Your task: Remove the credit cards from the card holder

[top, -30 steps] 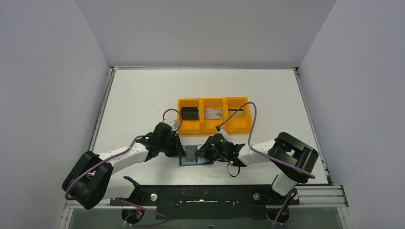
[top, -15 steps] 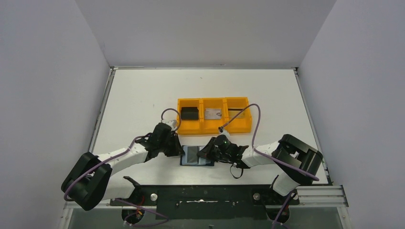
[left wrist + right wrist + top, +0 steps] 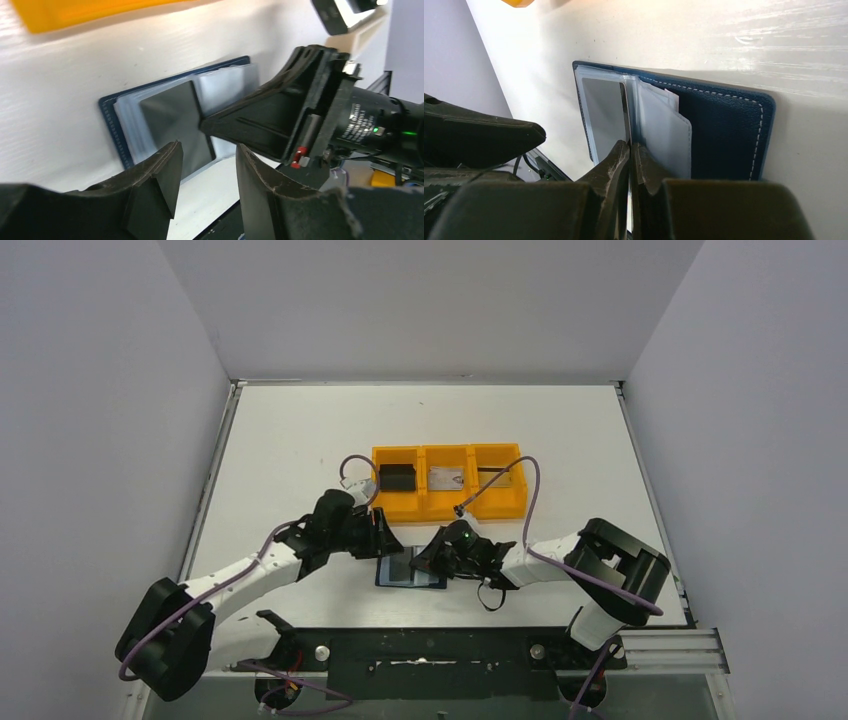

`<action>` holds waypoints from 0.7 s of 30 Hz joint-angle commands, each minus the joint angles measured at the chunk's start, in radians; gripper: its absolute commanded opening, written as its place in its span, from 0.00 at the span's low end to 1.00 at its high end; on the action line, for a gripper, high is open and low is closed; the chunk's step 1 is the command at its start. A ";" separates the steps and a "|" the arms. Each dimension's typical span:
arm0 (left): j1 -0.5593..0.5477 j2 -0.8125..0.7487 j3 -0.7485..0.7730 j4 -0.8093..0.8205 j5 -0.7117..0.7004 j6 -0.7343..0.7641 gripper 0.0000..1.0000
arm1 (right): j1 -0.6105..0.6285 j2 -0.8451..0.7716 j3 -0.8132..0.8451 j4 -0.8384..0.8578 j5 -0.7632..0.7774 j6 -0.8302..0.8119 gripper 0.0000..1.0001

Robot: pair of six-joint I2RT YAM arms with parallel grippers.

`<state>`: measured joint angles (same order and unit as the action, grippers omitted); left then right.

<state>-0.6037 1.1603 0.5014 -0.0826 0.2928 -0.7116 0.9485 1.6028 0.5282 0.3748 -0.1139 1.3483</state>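
The navy card holder (image 3: 410,569) lies open on the table in front of the orange tray. A dark grey credit card (image 3: 606,112) sits in its clear left sleeve (image 3: 172,120). My right gripper (image 3: 630,148) is shut, its tips pressed on the holder's middle fold at the sleeve's edge (image 3: 428,558). I cannot tell whether a sleeve edge is pinched between them. My left gripper (image 3: 207,161) is open and empty, hovering just off the holder's left side (image 3: 386,538). A silver-grey card (image 3: 446,478) and a gold-tan card (image 3: 497,476) lie in the tray.
The orange three-compartment tray (image 3: 421,506) stands just behind the holder, with a black object (image 3: 398,477) in its left compartment. A purple cable (image 3: 530,502) loops over the tray's right side. The table's near edge and black rail (image 3: 430,645) lie close in front.
My left gripper has opened and pulled away from the holder's left edge toward the tray. The right gripper stays shut on the holder's middle.
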 commanded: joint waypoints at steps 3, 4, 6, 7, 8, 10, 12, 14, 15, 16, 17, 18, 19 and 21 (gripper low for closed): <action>-0.008 0.076 -0.006 0.139 0.110 -0.039 0.38 | -0.006 -0.020 0.046 -0.091 0.030 -0.020 0.00; -0.007 0.096 -0.022 0.147 0.103 -0.049 0.37 | -0.006 -0.023 0.049 -0.103 0.036 -0.018 0.01; -0.008 0.126 -0.048 0.136 0.069 -0.066 0.34 | -0.005 -0.029 0.054 -0.126 0.046 -0.019 0.01; -0.010 0.134 -0.066 0.150 0.057 -0.076 0.33 | -0.006 -0.029 0.055 -0.129 0.046 -0.018 0.01; -0.010 0.137 -0.083 0.163 0.050 -0.085 0.32 | -0.005 -0.027 0.054 -0.127 0.045 -0.019 0.01; -0.010 0.132 -0.103 0.174 0.035 -0.093 0.31 | -0.006 -0.021 0.053 -0.122 0.038 -0.019 0.01; -0.009 0.123 -0.101 0.147 0.016 -0.085 0.28 | -0.006 -0.015 0.058 -0.124 0.027 -0.019 0.01; -0.010 0.118 -0.094 0.119 0.003 -0.069 0.28 | -0.006 -0.015 0.066 -0.136 0.023 -0.031 0.01; -0.010 0.116 -0.094 0.113 -0.001 -0.068 0.26 | -0.006 -0.015 0.068 -0.144 0.021 -0.033 0.01; -0.009 0.114 -0.093 0.106 -0.010 -0.067 0.26 | -0.006 -0.016 0.069 -0.147 0.020 -0.032 0.01; -0.010 0.111 -0.092 0.092 -0.022 -0.066 0.25 | -0.005 -0.020 0.069 -0.151 0.021 -0.030 0.01; -0.009 0.106 -0.091 0.080 -0.036 -0.066 0.25 | -0.006 -0.024 0.069 -0.155 0.025 -0.031 0.02; -0.008 0.099 -0.093 0.068 -0.051 -0.066 0.24 | -0.005 -0.030 0.069 -0.158 0.032 -0.027 0.02; -0.010 0.080 -0.101 0.051 -0.074 -0.066 0.24 | -0.005 -0.040 0.069 -0.164 0.045 -0.026 0.02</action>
<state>-0.6113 1.2758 0.4145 0.0372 0.3187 -0.8009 0.9485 1.5967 0.5751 0.2676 -0.1093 1.3407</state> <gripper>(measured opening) 0.246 0.029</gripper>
